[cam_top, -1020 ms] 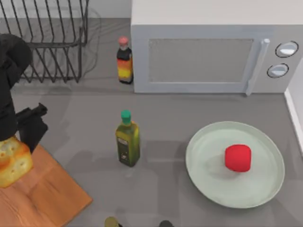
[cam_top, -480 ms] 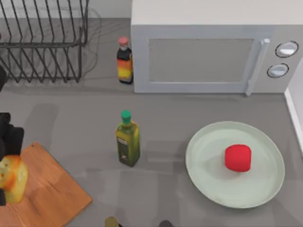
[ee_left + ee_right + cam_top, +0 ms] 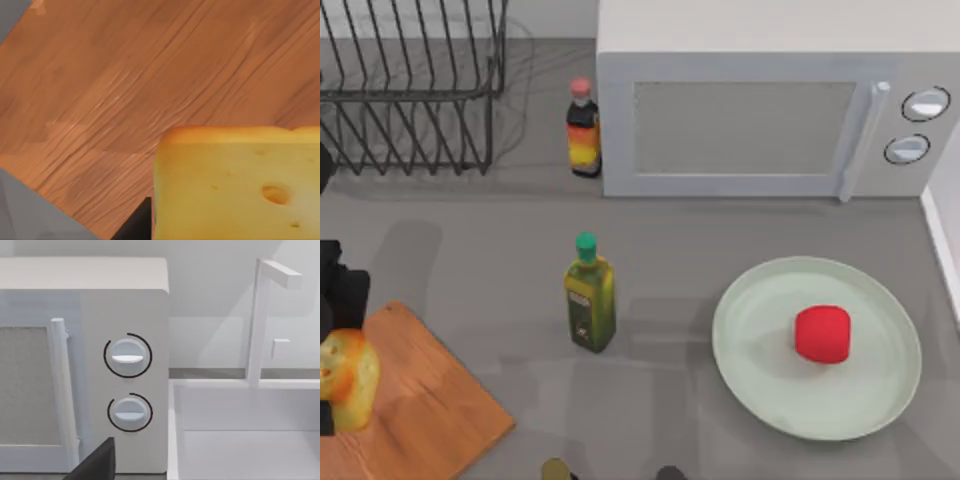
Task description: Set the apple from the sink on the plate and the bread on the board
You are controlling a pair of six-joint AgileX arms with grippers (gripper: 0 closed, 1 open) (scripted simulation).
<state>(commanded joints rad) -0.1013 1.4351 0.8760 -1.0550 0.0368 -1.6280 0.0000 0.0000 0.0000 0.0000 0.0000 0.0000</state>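
The left gripper, grip unclear, hovers by the bread over the board; the apple already sits on the plate.

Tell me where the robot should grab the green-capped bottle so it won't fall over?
Probably around the wide lower body of the green-capped bottle, jaws level, coming from the top view's right, where bare table lies between it and the plate. It stands upright with a thin neck, so a low side grip should tip it least.

Grey counter, white microwave
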